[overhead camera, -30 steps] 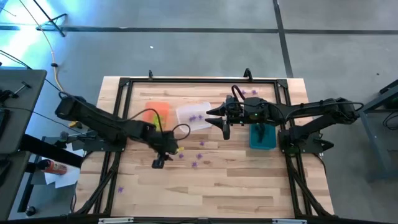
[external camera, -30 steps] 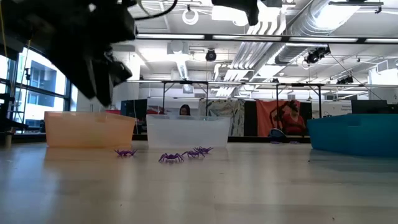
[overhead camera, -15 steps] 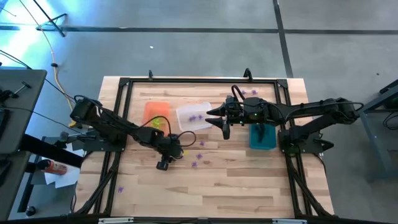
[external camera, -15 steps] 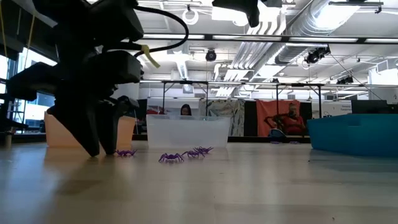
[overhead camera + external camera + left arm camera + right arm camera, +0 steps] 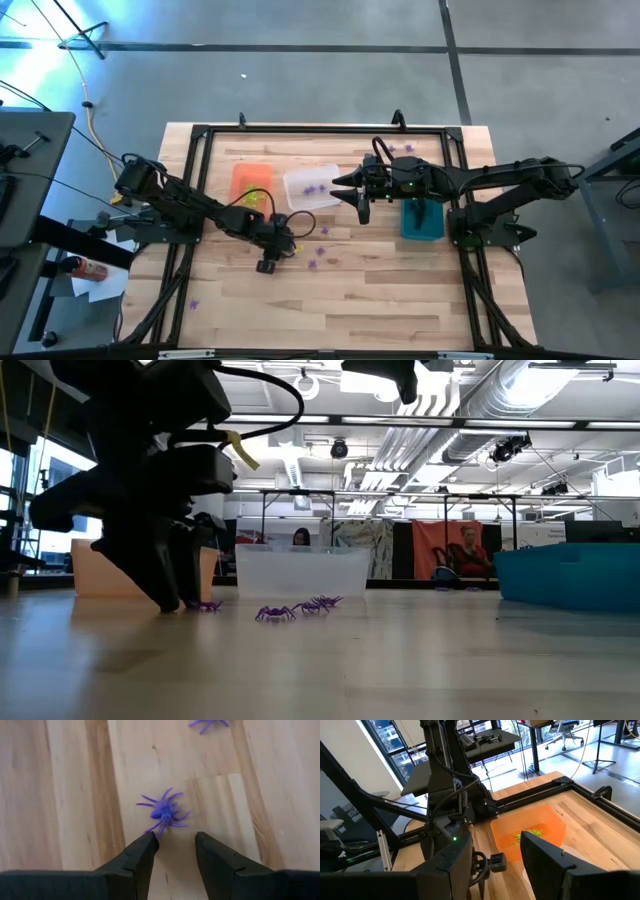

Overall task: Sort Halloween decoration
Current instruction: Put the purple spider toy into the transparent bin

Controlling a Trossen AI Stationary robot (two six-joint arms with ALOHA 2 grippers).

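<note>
The Halloween decoration is small plastic spiders. A purple spider (image 5: 164,812) lies flat on the wooden table just beyond the tips of my left gripper (image 5: 176,840). That gripper is open, low over the table (image 5: 185,598), left of centre (image 5: 288,246). More purple spiders (image 5: 320,250) lie on the boards to its right (image 5: 275,613). My right gripper (image 5: 345,190) hangs open and high by the clear bin (image 5: 312,187), with nothing between its fingers (image 5: 495,857).
An orange bin (image 5: 250,185) holds yellow-green spiders (image 5: 532,834). The clear bin holds purple ones. A teal bin (image 5: 422,218) stands at the right. Stray purple spiders lie at the far right (image 5: 405,150) and near left (image 5: 193,303). A black frame rims the table.
My left gripper has come down to the table beside the purple spider, tipping more steeply downward and shifting slightly toward the table's right, which uncovers the orange bin. Its fingers have stayed open. The spiders have not moved.
</note>
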